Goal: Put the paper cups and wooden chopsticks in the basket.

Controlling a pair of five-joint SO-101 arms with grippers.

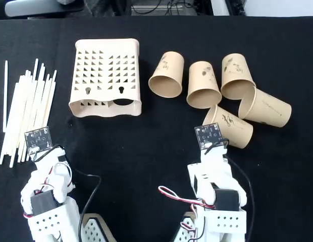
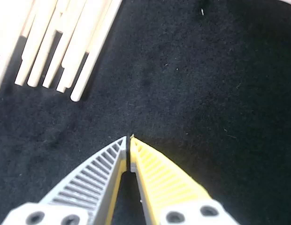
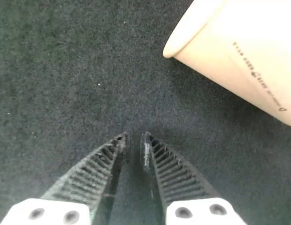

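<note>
Closed and empty, the right gripper point(image 3: 134, 137) sits just beside the nearest paper cup point(image 3: 239, 61), lying on its side; the left gripper point(image 2: 130, 139), also closed, faces the chopsticks point(image 2: 65, 42).

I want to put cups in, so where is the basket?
In the high view the basket sits on the black table, between the wooden chopsticks on its left and the paper cups on its right.

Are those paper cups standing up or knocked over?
Knocked over. All five paper cups lie on their sides on the table, walls and open mouths both showing.
</note>
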